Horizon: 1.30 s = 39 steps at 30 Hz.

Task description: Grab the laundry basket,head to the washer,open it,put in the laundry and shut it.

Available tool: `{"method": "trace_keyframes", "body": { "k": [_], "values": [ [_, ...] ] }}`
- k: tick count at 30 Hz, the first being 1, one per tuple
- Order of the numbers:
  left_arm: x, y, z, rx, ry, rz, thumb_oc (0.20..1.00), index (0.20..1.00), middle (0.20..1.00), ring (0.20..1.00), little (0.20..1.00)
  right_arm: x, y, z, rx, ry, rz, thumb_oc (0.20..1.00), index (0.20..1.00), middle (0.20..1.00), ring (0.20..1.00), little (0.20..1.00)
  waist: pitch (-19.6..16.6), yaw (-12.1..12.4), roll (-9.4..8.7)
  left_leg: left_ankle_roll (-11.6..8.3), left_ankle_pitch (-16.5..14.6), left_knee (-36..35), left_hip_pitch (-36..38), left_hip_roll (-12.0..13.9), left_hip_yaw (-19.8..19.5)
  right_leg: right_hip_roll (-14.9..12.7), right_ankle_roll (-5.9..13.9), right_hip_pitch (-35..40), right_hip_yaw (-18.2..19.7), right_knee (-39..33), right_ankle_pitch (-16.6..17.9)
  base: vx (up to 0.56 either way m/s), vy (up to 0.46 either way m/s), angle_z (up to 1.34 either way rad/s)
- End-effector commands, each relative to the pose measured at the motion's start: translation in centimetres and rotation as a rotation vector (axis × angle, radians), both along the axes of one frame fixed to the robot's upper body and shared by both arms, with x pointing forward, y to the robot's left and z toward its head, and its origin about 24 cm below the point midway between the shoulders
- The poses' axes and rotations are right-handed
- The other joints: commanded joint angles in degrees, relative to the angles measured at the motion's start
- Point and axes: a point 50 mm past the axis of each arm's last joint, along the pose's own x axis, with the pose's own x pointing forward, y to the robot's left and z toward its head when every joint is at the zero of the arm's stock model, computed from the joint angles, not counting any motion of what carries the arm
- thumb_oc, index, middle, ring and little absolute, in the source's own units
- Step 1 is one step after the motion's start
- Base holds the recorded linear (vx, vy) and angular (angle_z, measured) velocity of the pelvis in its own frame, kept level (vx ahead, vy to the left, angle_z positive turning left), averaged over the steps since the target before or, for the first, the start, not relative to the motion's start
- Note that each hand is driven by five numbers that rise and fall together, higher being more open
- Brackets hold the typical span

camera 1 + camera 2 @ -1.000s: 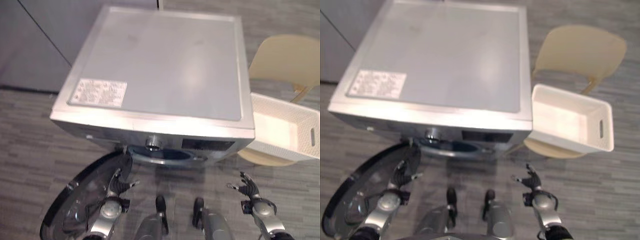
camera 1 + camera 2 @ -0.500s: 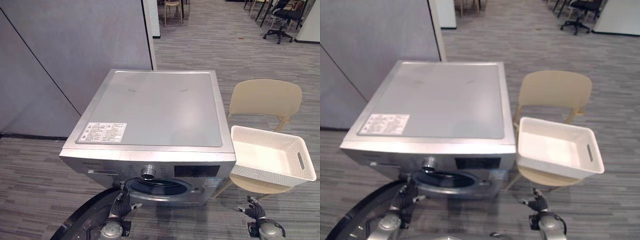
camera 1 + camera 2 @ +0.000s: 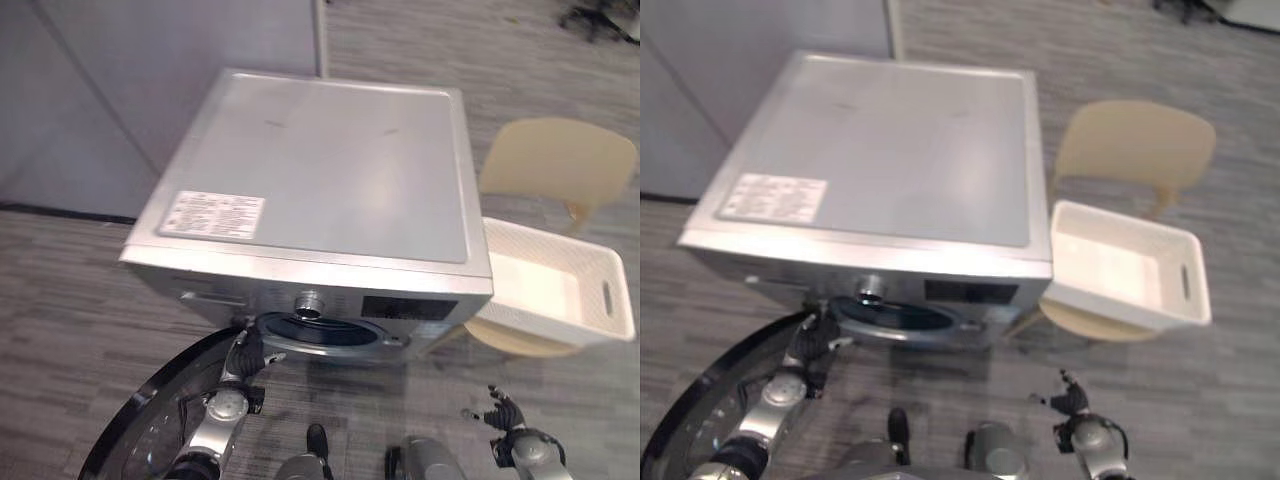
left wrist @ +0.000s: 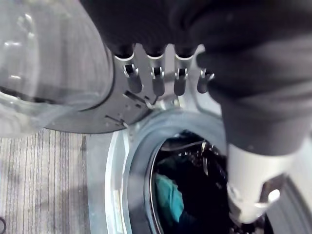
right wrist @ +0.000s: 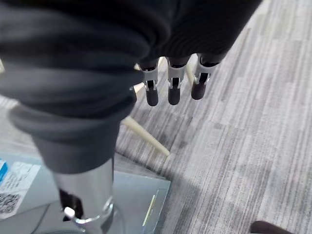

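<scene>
The left hand (image 3: 243, 352) sits at the hinge side of the washer's round opening (image 4: 195, 190), its fingers (image 4: 155, 78) straight and relaxed, holding nothing; whether their tips touch the metal by the hinge I cannot tell. Just beside those fingers, on their outer side, the washer door (image 3: 150, 420) hangs swung wide open, its dark rim and clear glass bowl (image 4: 48, 58) low over the floor. Just past the fingers lies the grey seal ring of the opening, and inside the drum dark laundry (image 4: 195, 195) with a teal piece (image 4: 168, 197) is already in place.

The right hand (image 3: 1072, 400) hangs low in front of the washer's right corner, its fingers (image 5: 170, 85) loosely extended and gripping nothing, over bare striped grey floor (image 5: 253, 126). Near those fingers a pale chair leg (image 5: 146, 139) slants across the floor.

Above and beyond the left fingers stands the washer (image 3: 330, 170), its knob (image 3: 308, 302) and dark panel on the front edge, a label on the flat silver lid. Beyond the right fingers the white laundry basket (image 3: 560, 290) rests empty on the seat of a beige chair (image 3: 560, 160), close against the washer's right side. A grey wall (image 3: 150, 70) stands beyond the washer on its left side. Open floor lies between the two hands and to the far side of the chair.
</scene>
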Motion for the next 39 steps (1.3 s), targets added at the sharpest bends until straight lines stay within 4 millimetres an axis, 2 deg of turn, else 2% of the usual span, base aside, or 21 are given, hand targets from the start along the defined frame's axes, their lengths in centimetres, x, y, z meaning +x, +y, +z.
{"method": "trace_keyframes", "body": {
  "k": [1,4,5,7,8,11,12,13,16,19,20,21,22,23,24,27,29,31,32,35,39],
  "values": [
    [-0.7,1.0,0.4,0.058,-0.011,-0.016,1.0,1.0,1.0,1.0,1.0,1.4,0.2,1.0,0.002,-0.084,0.006,1.0,1.0,1.0,1.0,1.0,-2.74,1.72,-1.05,-5.2,11.81,-4.55,-13.71,0.04,0.98,3.68,-2.25,3.68,0.58,-13.89,-1.02,-0.4,-0.12,0.22],
    [0.1,0.5,1.0,0.046,-0.045,-0.03,1.0,1.0,1.0,1.0,1.0,1.6,-0.3,1.2,-0.014,-0.093,-0.006,1.0,1.0,1.0,1.0,1.0,-1.35,1.62,-0.03,-6.47,13.09,-5.48,-15.19,0.68,1.59,4.52,-2.44,3.14,-0.62,-16.07,-0.05,-0.33,-0.032,0.44],
    [1.0,0.0,1.6,0.037,-0.081,-0.043,1.0,1.0,1.0,1.0,1.0,0.9,-0.7,0.7,-0.016,-0.058,-0.031,1.0,1.0,1.0,1.0,1.0,-0.26,0.34,-0.62,-4.87,9.94,-2.22,-14.45,1.28,3.43,2.59,-1.94,1.93,-3.93,-16.61,1.79,-0.28,0.035,0.91],
    [1.0,0.0,1.6,0.037,-0.081,-0.043,1.0,1.0,1.0,1.0,1.0,0.9,-0.7,0.8,-0.016,-0.058,-0.031,1.0,1.0,1.0,1.0,1.0,-0.41,0.32,-0.49,-4.88,9.96,-2.1,-14.74,1.42,3.35,2.73,-1.98,1.74,-3.97,-16.69,1.96,-0.22,0.038,1.02],
    [1.5,-0.4,2.1,0.036,-0.11,-0.064,1.0,1.0,1.0,1.0,1.0,0.2,-0.6,0.3,-0.003,-0.033,-0.042,1.0,1.0,1.0,1.0,1.0,-0.34,-0.85,-1.71,-3.78,5.5,3.15,-13.32,1.33,3.09,0.56,-1.78,0.88,-5.77,-17.1,3.45,-0.21,0.077,0.61],
    [2.6,-1.2,3.1,0.042,-0.16,-0.111,1.0,1.0,1.0,1.0,1.0,-0.4,-0.6,-0.1,0.004,-0.01,-0.043,1.0,1.0,1.0,1.0,1.0,-0.54,-2.33,-3.1,-3.27,-1.59,11.02,-11.21,2.0,1.67,-2.43,-1.86,-0.47,-7.44,-17.98,5.27,-0.18,0.096,0.4],
    [2.6,-1.2,3.1,0.042,-0.16,-0.111,1.0,1.0,1.0,1.0,1.0,-0.4,-0.6,-0.1,0.004,-0.01,-0.043,1.0,1.0,1.0,1.0,1.0,-0.5,-2.36,-3.05,-3.28,-1.73,11.25,-11.29,2.06,1.61,-2.38,-1.87,-0.43,-7.48,-17.97,5.25,-0.08,0.157,0.63],
    [3.3,-1.6,3.8,0.056,-0.192,-0.139,1.0,1.0,1.0,1.0,1.0,-0.4,-0.7,-0.1,-0.001,-0.002,-0.045,1.0,1.0,1.0,1.0,1.0,-0.92,-3.1,-2.75,-3.61,-3.26,9.79,-7.25,2.71,1.3,-3.05,-1.37,-0.79,-8.5,-18.68,5.8,0.02,0.194,0.35],
    [4.3,-2.0,5.2,0.091,-0.25,-0.169,1.0,1.0,1.0,1.0,1.0,-0.6,-0.7,-0.2,0.007,-0.001,-0.051,1.0,1.0,1.0,1.0,1.0,-1.71,-3.82,-2.1,-3.84,-2.61,5.42,-4.78,2.22,1.35,-3.36,-0.76,-0.99,-8.93,-19.07,6.61,0.03,0.185,0.23],
    [7.3,-0.3,10.4,0.328,-0.433,-0.23,1.0,1.0,1.0,1.0,1.0,-0.6,-0.1,-0.2,0.021,-0.006,-0.024,1.0,1.0,1.0,1.0,1.0,-3.13,-4.45,-1.83,-3.45,-1.98,-1.29,-2.67,0.3,0.96,-4.48,0.9,-1.74,-9.2,-19.5,8.17,0.05,0.309,0.33],
    [9.2,2.2,13.7,0.511,-0.489,-0.207,1.0,1.0,1.0,1.0,1.0,-0.1,0.2,0.1,0.023,-0.023,0.013,1.0,1.0,1.0,1.0,1.0,-3.18,-4.61,-2.09,-3.07,-1.81,-3.65,-1.51,-0.36,1.94,-5.04,2.13,-2.37,-8.35,-19.47,9.14,0.03,0.297,-0.07],
    [9.6,3.1,14.4,0.553,-0.491,-0.189,1.0,1.0,1.0,1.0,1.0,0.1,0.3,0.2,0.025,-0.031,0.024,1.0,1.0,1.0,1.0,1.0,-3.38,-4.74,-2.26,-2.85,-1.59,-4.27,-1.54,-0.6,2.24,-5.19,2.48,-2.97,-8.0,-19.47,9.65,0.02,0.265,-0.24],
    [10.1,5.3,15.4,0.629,-0.467,-0.131,1.0,1.0,1.0,1.0,1.0,0.1,0.3,0.3,0.028,-0.031,0.036,1.0,1.0,1.0,1.0,1.0,-3.42,-5.02,-2.4,-2.54,-1.54,-5.19,-1.11,-0.99,2.83,-5.52,3.06,-3.4,-7.52,-19.41,10.23,0.0,0.118,-0.19],
    [10.1,5.3,15.4,0.629,-0.468,-0.131,1.0,1.0,1.0,1.0,1.0,0.1,0.3,0.3,0.029,-0.031,0.035,1.0,1.0,1.0,1.0,1.0,-3.46,-4.96,-2.44,-2.53,-1.5,-5.25,-1.13,-1.01,2.87,-5.53,3.08,-3.48,-7.48,-19.4,10.24,0.0,0.168,-0.3],
    [10.2,8.6,15.8,0.706,-0.379,-0.044,1.0,1.0,1.0,1.0,1.0,-0.3,0.5,0.1,0.037,-0.012,0.051,1.0,1.0,1.0,1.0,1.0,-3.43,-5.47,-2.78,-2.14,-1.41,-6.11,-0.92,-1.38,3.75,-6.0,3.82,-4.39,-6.9,-19.27,11.05,0.0,0.115,-0.23],
    [8.7,12.9,14.4,0.768,-0.167,0.036,1.0,1.0,1.0,1.0,1.0,-0.8,0.4,-0.3,0.039,0.022,0.067,1.0,1.0,1.0,1.0,1.0,-3.19,-5.81,-3.49,-1.64,-1.28,-6.78,-1.05,-1.59,5.25,-6.12,4.84,-5.93,-5.21,-19.37,12.48,0.0,0.117,-0.38],
    [7.4,13.5,12.3,0.715,-0.08,0.067,1.0,1.0,1.0,1.0,1.0,-1.1,0.5,-0.6,0.037,0.045,0.072,1.0,1.0,1.0,1.0,1.0,-2.85,-5.74,-3.67,-1.53,-1.28,-6.97,-0.82,-1.5,5.62,-6.16,5.01,-6.14,-4.74,-19.4,12.8,-0.01,0.045,-0.34],
    [6.1,13.0,9.7,0.637,-0.016,0.066,1.0,1.0,1.0,1.0,1.0,-1.2,0.5,-0.8,0.033,0.066,0.079,1.0,1.0,1.0,1.0,1.0,-3.16,-5.47,-3.82,-1.39,-1.23,-7.13,-0.96,-1.51,5.95,-6.25,5.07,-6.42,-4.4,-19.73,13.13,0.01,0.029,-0.15],
    [5.1,11.8,7.6,0.574,0.017,0.047,1.0,1.0,1.0,1.0,1.0,-1.1,0.4,-0.8,0.027,0.068,0.075,1.0,1.0,1.0,1.0,1.0,-3.25,-5.23,-3.77,-1.27,-1.33,-7.18,-0.65,-1.64,5.97,-6.32,4.97,-6.23,-4.35,-19.83,13.12,0.01,0.019,-0.06],
    [4.0,8.5,4.8,0.433,0.004,0.003,1.0,1.0,1.0,1.0,1.0,-0.7,0.2,-0.6,0.016,0.059,0.078,1.0,1.0,1.0,1.0,1.0,-3.38,-4.65,-3.44,-1.21,-1.43,-7.32,0.13,-1.8,5.82,-6.34,4.74,-5.38,-4.58,-20.18,12.81,0.0,0.006,-0.02],
    [2.8,2.7,3.7,0.185,-0.102,-0.115,1.0,1.0,1.0,1.0,1.0,-0.4,0.0,-0.3,0.008,0.042,0.071,1.0,1.0,1.0,1.0,1.0,-3.48,-3.63,-2.83,-1.2,-1.54,-7.45,1.14,-1.92,5.08,-6.24,4.27,-3.66,-5.27,-20.81,12.22,0.01,-0.028,0.08]
  ]
}}
